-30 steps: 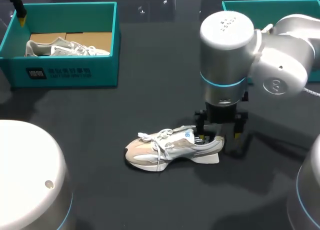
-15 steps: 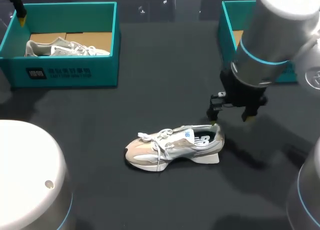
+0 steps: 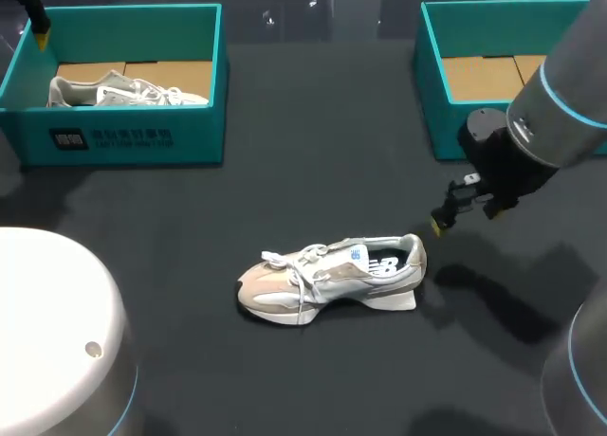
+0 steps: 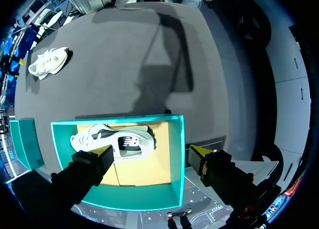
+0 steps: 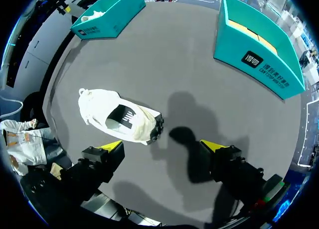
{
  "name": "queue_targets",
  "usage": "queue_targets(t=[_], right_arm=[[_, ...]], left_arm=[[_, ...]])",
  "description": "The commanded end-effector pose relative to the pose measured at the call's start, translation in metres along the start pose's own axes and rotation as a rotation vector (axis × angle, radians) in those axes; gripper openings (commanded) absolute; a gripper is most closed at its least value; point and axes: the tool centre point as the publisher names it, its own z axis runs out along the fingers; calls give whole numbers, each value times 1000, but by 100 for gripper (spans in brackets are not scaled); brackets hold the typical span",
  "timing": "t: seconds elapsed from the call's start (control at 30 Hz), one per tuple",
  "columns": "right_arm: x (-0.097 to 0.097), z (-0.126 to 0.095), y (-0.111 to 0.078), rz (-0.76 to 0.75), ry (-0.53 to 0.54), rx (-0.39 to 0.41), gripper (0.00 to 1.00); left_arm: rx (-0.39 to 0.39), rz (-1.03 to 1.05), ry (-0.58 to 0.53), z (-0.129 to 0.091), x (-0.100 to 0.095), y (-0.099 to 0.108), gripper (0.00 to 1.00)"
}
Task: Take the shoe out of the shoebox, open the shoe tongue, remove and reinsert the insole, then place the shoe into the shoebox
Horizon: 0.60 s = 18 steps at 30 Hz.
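A beige and white shoe point(image 3: 327, 280) lies on its sole mid-table, toe to the left, its dark insole showing in the opening. My right gripper point(image 3: 465, 213) hangs open above the table just right of the heel, touching nothing. From the right wrist, the shoe point(image 5: 119, 119) lies ahead of the open right gripper point(image 5: 163, 147), off to one side. The right shoebox point(image 3: 432, 85) holds only cardboard. My left gripper point(image 3: 39, 33) hovers at the back corner of the left shoebox point(image 3: 123, 137). In the left wrist view the left gripper point(image 4: 152, 154) is open above a second shoe point(image 4: 112, 142).
The second shoe point(image 3: 123, 90) lies in the left shoebox at the back left. Both teal boxes point(image 5: 259, 50) stand along the table's far side. Large arm joints point(image 3: 57, 341) fill the near left and near right corners.
My right gripper has risen from the shoe's heel and drawn away to the right, empty. The shoe stayed where it was. The left arm has not moved.
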Motion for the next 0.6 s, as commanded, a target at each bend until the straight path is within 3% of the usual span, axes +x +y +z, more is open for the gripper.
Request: queue_targets(t=[0.03, 0.33, 0.37, 0.47, 0.6], right_arm=[[-17, 1, -20, -539, 789, -477, 100], [-17, 1, -20, -539, 789, -477, 100], [-19, 3, -23, -613, 829, -519, 100], [-32, 7, -36, -800, 969, -763, 100], [-48, 13, -48, -840, 998, -871, 100]], left_arm=[[-2, 1, 1, 0, 0, 0, 100], [-2, 1, 1, 0, 0, 0, 100], [-2, 1, 1, 0, 0, 0, 100], [-2, 1, 1, 0, 0, 0, 100], [-2, 1, 1, 0, 0, 0, 100]])
